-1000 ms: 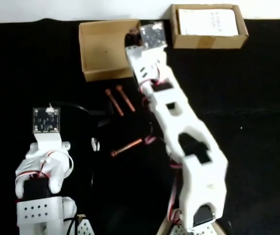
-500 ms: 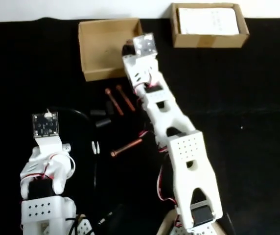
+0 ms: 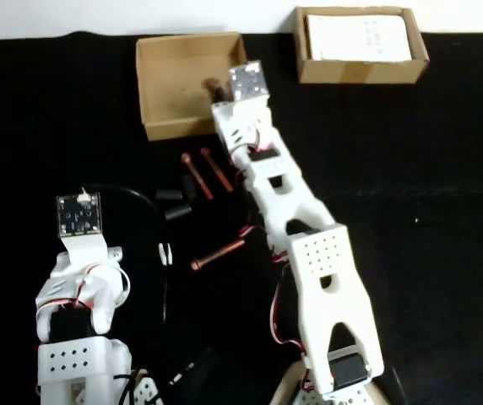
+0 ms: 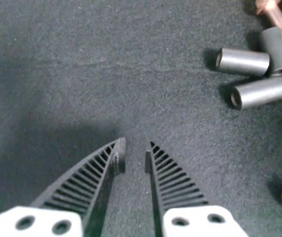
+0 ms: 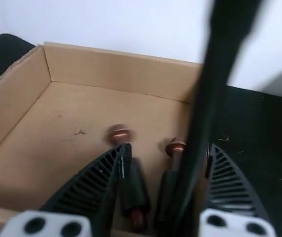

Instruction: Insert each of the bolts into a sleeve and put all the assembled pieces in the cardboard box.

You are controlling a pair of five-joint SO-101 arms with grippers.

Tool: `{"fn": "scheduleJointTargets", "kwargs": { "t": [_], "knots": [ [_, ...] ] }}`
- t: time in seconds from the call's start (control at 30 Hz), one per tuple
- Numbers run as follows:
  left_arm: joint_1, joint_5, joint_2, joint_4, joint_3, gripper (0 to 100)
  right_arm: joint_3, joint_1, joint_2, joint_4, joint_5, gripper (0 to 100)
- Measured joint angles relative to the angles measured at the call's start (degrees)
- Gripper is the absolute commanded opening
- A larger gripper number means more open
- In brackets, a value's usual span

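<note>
The cardboard box (image 3: 174, 84) stands at the back of the table. My right gripper (image 5: 166, 150) hangs open over its near right corner (image 3: 214, 86). Two bolts in black sleeves lie on the box floor below it: one (image 5: 131, 190) beside a finger, the other (image 5: 173, 177) between the fingers. Two loose copper bolts (image 3: 192, 175) (image 3: 216, 169) lie in front of the box, and a third (image 3: 219, 253) lies nearer me. Black sleeves (image 4: 243, 61) (image 4: 259, 92) (image 4: 277, 44) lie close together. My left gripper (image 4: 135, 153) sits low over the mat, slightly open, with nothing in it.
A second box (image 3: 361, 44) holding a paper sheet stands at the back right. A black cable (image 5: 215, 98) crosses the right wrist view. Another cable (image 3: 161, 253) runs over the black mat beside the left arm.
The right arm has come down and opened its gripper over the box's near right corner. The left arm has shifted only slightly.
</note>
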Motion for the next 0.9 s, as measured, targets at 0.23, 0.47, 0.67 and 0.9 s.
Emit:
{"fn": "scheduleJointTargets", "kwargs": {
  "t": [0.23, 0.47, 0.67, 0.9],
  "knots": [
    [-1.14, 0.18, 0.0, 0.0, 0.0, 10, 0.0, 0.0, -11.69, 16.44, 0.0, 18.0],
    [-2.64, 0.53, 3.16, 0.0, -0.62, 11, -0.09, -4.75, -28.31, 50.11, 0.0, 12.7],
    [-2.64, 0.53, 21.01, -2.29, -8.79, 11, -0.09, -9.93, -31.3, 73.32, -4.66, 12.8],
    [-2.81, 4.22, 49.85, -2.46, -24.97, 10, -0.35, -16.18, -29.45, 82.29, -15.38, 12.9]
  ]
}}
